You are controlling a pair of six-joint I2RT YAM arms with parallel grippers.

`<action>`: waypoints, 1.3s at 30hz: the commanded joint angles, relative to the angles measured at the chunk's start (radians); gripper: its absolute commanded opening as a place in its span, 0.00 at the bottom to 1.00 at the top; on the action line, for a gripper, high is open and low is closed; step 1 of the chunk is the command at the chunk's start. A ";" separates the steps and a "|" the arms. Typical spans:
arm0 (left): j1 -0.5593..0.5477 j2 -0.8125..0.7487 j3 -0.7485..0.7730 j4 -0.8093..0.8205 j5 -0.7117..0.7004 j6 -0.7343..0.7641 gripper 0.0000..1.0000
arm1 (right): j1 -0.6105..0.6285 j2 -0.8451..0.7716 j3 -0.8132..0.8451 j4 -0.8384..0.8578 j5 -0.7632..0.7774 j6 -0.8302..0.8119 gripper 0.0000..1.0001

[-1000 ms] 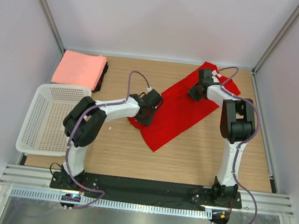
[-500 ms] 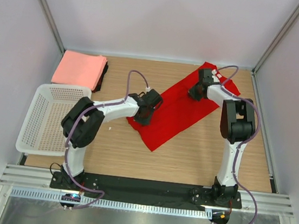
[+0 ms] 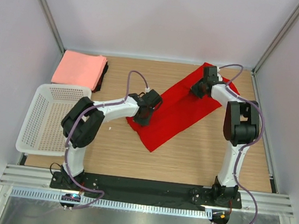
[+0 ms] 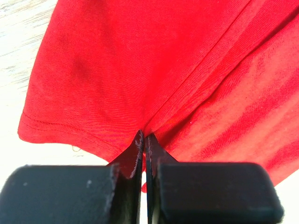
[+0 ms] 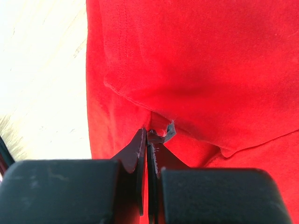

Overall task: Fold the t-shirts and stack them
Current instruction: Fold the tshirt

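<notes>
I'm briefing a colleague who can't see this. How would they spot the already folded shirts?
On the light wooden table, look to the far left corner, just beyond the white plastic mesh basket. There sits a square stack of folded salmon-pink t-shirts with a dark cloth edge along its right side. Unlike the bright red t-shirt spread mid-table, it is pale and neatly folded.

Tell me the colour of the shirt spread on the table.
The shirt is plain bright red; the left wrist view shows it best.
</notes>
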 commanded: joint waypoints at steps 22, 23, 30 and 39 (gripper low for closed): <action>0.031 -0.083 0.108 -0.203 0.096 -0.080 0.36 | -0.019 0.026 0.064 -0.123 -0.103 -0.217 0.08; 0.040 -0.083 0.105 -0.200 0.115 -0.083 0.36 | -0.020 0.043 0.081 -0.165 -0.095 -0.221 0.08; 0.055 -0.066 0.080 -0.157 0.163 -0.037 0.34 | -0.019 0.058 0.107 -0.186 -0.069 -0.235 0.05; 0.058 -0.002 0.031 -0.172 0.130 -0.070 0.16 | -0.020 0.067 0.130 -0.197 -0.050 -0.248 0.02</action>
